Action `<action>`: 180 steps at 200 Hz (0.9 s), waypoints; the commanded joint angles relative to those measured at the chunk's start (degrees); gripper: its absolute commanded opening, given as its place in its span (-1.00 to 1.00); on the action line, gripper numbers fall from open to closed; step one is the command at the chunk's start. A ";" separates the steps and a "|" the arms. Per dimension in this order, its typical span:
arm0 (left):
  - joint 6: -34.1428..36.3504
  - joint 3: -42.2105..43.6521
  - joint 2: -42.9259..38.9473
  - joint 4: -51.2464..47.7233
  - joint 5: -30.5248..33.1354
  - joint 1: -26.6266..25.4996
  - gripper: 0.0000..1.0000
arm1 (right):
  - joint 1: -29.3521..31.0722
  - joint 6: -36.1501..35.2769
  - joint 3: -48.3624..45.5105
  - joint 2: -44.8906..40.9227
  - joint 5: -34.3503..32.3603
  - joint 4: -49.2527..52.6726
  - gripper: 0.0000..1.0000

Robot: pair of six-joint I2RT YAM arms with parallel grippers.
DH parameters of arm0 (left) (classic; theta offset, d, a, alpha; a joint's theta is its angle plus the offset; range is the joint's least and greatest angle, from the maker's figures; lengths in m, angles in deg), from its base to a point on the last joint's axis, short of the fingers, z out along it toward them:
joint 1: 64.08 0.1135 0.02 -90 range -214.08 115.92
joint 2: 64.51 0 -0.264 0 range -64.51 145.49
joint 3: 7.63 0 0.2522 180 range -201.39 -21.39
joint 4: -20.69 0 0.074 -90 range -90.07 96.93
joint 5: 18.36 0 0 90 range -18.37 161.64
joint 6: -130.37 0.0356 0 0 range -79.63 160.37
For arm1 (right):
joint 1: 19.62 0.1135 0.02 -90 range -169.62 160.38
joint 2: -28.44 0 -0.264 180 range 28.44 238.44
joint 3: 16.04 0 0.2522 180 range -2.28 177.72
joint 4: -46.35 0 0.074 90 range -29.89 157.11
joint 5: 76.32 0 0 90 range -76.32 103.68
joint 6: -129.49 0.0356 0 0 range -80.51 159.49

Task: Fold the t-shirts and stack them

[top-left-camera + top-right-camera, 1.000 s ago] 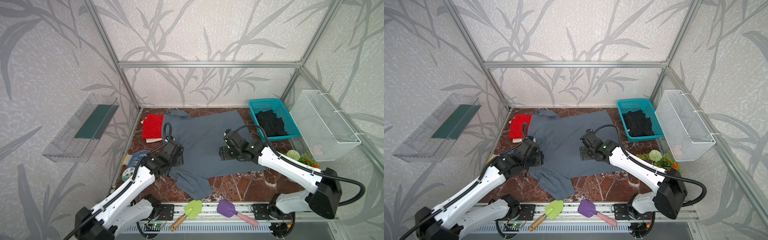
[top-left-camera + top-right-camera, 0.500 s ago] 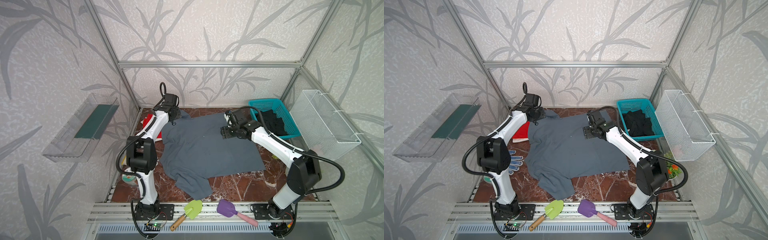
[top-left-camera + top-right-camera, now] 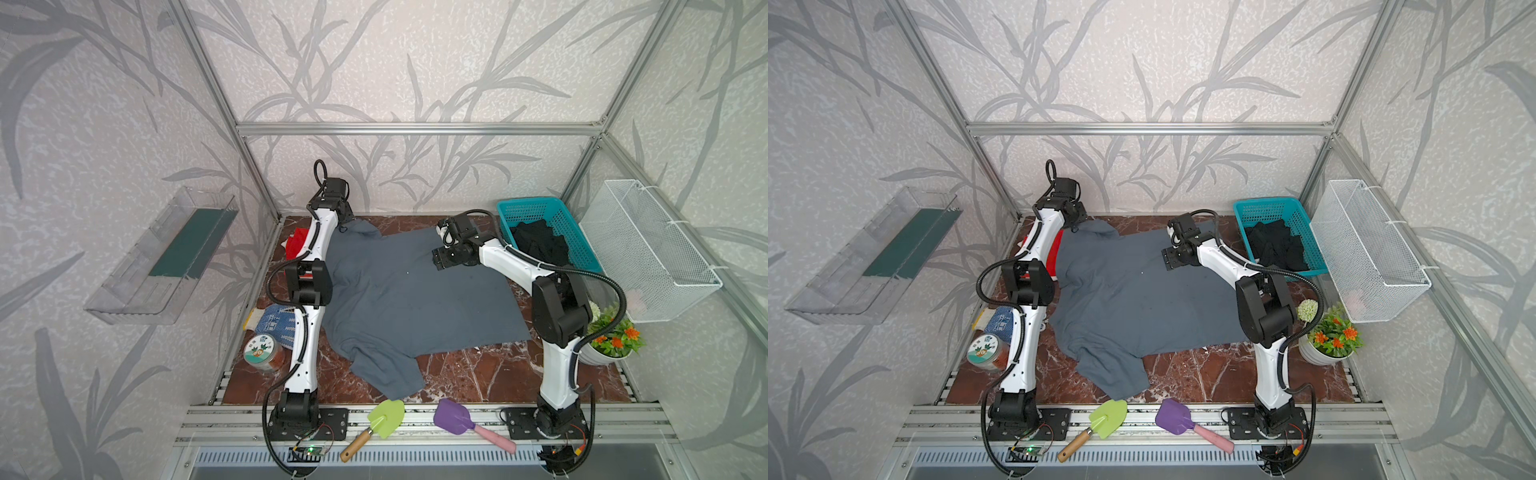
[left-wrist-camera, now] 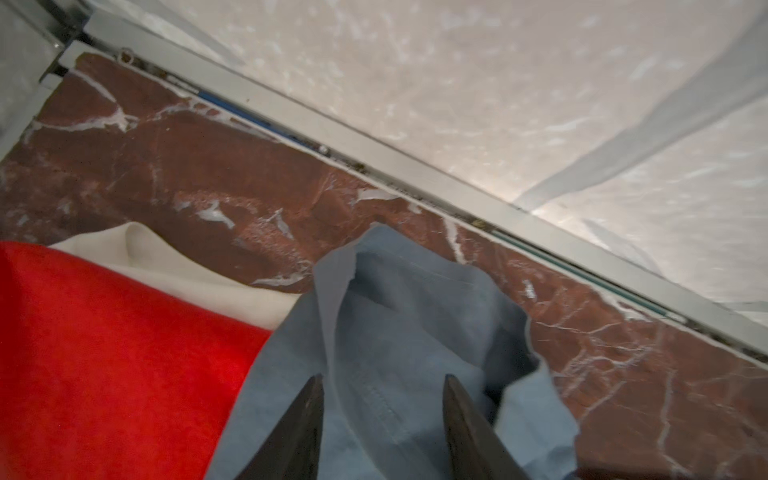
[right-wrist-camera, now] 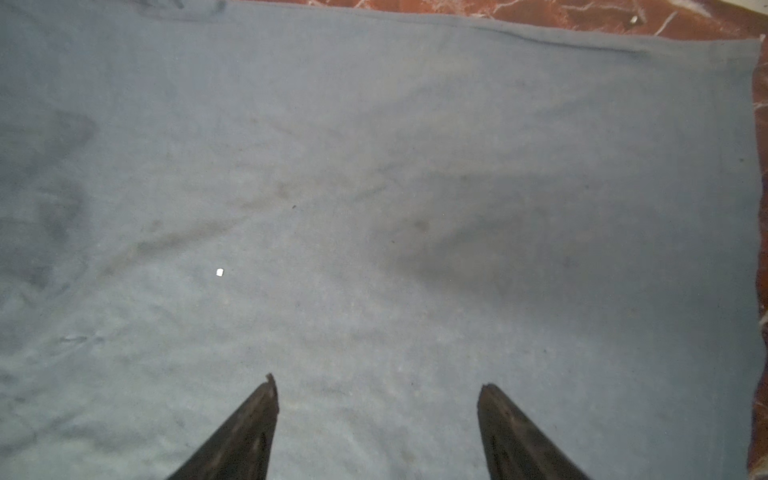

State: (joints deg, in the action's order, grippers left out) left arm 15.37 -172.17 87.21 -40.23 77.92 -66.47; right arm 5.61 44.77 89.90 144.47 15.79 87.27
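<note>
The slate grey-blue cloth t-shirt [image 3: 407, 299] lies spread flat across the middle of the red-brown marble tabletop [image 3: 478, 370]. One sleeve trails toward the near edge. A tiny white fleck [image 5: 220, 272] sits on the cloth, too small to show any writing.

My left gripper [image 4: 382, 384] is at the far left corner of this shirt, over its bunched-up sleeve. The jaws stand partly apart with rumpled grey cloth showing between the two dark fingers [image 4: 307, 415]. I cannot tell whether they press on it.

My right gripper [image 5: 376, 386] hovers over the far right part of the same shirt. Its jaws are spread wide with nothing in them, only flat cloth beneath.

Just left of the bunched sleeve lies the bright red folded t-shirt [image 4: 104, 353], with a white cloth [image 4: 166, 266] under its far edge. The grey sleeve overlaps the red shirt's edge.

The black t-shirt [image 3: 540, 245] is heaped in the teal plastic basket [image 3: 536, 205] at the far right, well apart from both grippers.

At the near left stands a round clear jar [image 3: 262, 353] with a green-and-white picture label on its lid. The lettering is too small to read. Just beyond it lies a blue-and-white patterned glove [image 3: 276, 324].
</note>
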 commanded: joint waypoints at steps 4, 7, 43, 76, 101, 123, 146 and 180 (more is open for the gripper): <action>1.06 4.23 -2.55 3.61 0.92 1.61 -0.02 | -0.97 -0.78 0.62 -0.01 1.93 -1.45 0.53; 1.08 3.69 -2.04 3.65 0.77 1.80 -0.02 | -1.06 -0.76 0.51 0.07 2.01 -1.43 0.53; 0.32 -5.43 4.83 1.23 -4.43 2.75 -0.06 | -2.54 -0.27 0.75 1.04 3.46 -1.10 0.53; -1.90 -2.52 5.05 5.64 -6.71 2.80 -0.20 | -3.17 0.22 0.67 1.47 4.37 -1.37 0.53; -2.87 -2.55 5.81 7.09 -8.10 2.75 -0.24 | -3.26 -0.31 0.45 1.26 4.33 -1.01 0.53; -4.61 -3.49 6.73 7.58 -8.08 2.75 -0.33 | -3.69 -0.40 0.18 1.00 4.17 -0.93 0.53; -5.92 -4.57 7.63 6.06 -7.03 2.79 -0.36 | -4.22 -0.52 -0.31 0.37 4.31 -0.75 0.53; -5.81 -3.70 7.20 5.54 -4.73 2.70 -0.36 | -4.67 -0.48 -1.39 -0.28 4.65 -1.28 0.53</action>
State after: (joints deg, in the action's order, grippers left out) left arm 10.17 -175.12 94.27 -33.89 71.12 -63.61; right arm 1.59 44.53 89.72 144.82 19.66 86.11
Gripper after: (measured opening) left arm 0.321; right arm 0.766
